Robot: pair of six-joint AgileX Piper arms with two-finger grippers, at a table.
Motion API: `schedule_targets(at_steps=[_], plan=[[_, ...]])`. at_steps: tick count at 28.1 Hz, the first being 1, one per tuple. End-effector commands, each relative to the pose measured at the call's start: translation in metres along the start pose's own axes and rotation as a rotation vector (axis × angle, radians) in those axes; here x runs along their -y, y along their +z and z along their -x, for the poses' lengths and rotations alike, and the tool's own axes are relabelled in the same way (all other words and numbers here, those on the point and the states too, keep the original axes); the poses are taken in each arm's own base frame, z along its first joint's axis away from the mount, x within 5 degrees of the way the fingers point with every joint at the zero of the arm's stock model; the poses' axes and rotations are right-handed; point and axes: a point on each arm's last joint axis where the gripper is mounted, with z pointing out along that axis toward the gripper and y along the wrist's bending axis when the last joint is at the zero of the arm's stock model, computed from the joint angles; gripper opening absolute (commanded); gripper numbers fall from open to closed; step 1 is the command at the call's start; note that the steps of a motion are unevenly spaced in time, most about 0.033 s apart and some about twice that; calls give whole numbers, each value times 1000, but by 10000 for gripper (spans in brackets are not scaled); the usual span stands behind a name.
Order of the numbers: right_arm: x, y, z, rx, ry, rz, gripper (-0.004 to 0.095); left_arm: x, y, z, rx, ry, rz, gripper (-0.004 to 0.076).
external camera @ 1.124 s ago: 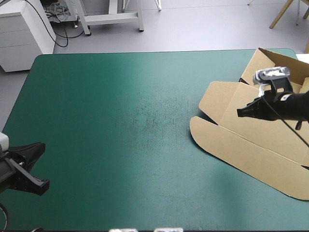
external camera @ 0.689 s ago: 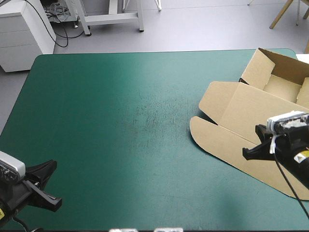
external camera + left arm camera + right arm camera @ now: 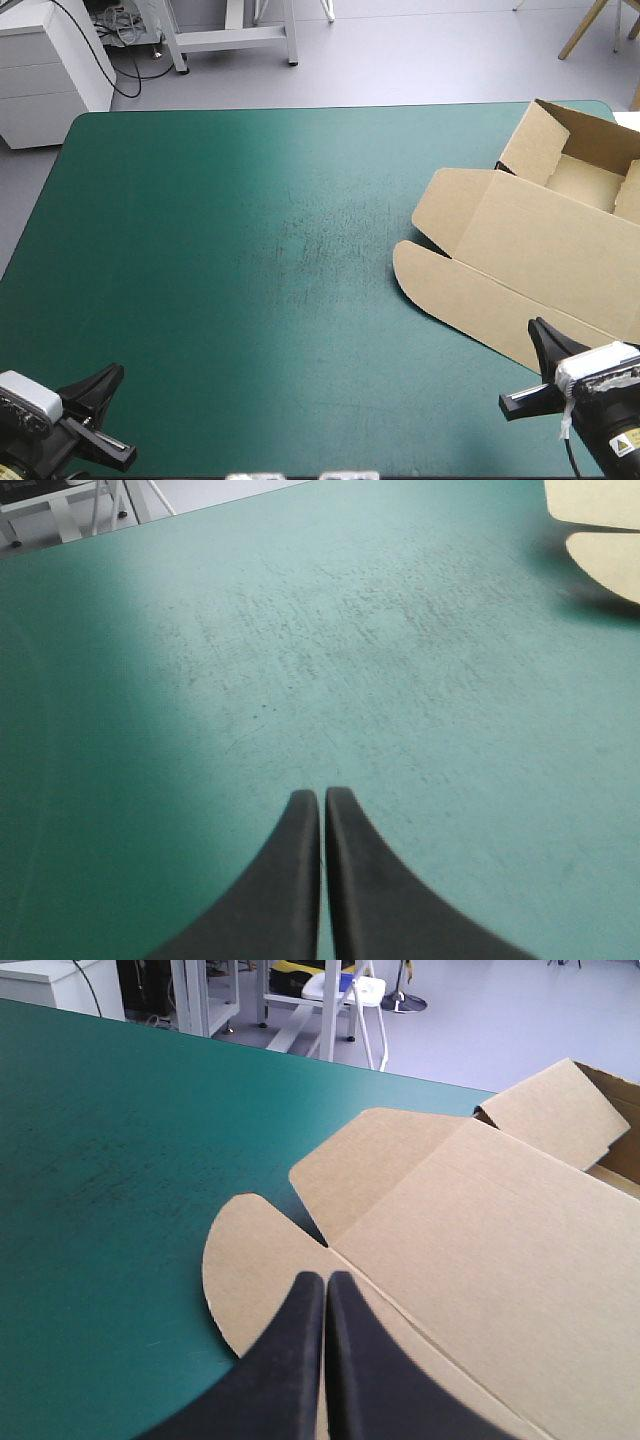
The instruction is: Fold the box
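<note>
High view: most of the picture is filled by the table point(image 3: 220, 250) with its teal-green cover. The brown box point(image 3: 540, 250) is laid at the right side of the frame. Its open tray is set in the upper right corner and its lid is spread flat toward the middle. In the right wrist view the right gripper point(image 3: 325, 1282) is seen pinched together with nothing held, and the lid's rounded flap point(image 3: 250, 1260) is found just ahead of it. In the left wrist view the left gripper point(image 3: 322, 798) is pinched together as well, over bare cover, with the box well apart from it.
</note>
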Motion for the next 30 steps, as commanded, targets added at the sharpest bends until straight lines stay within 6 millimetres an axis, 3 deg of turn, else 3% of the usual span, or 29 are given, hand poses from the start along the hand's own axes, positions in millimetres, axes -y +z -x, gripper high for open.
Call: schedule_targets(at_steps=[1,11,23,30], plan=[[-3,-2,2,101,24,19,-14,-3,0,7,90,9,26,-4],[-6,-5,3,137,-20,71,-13,-13,1,2,94,52,146,-4],[-7,-36,-5,186,15,-22,-14,-12,10,-8,75,25,147,-3],[-9,-42,-6,219,3,-28,-14,-12,10,-8,75,24,145,-4]])
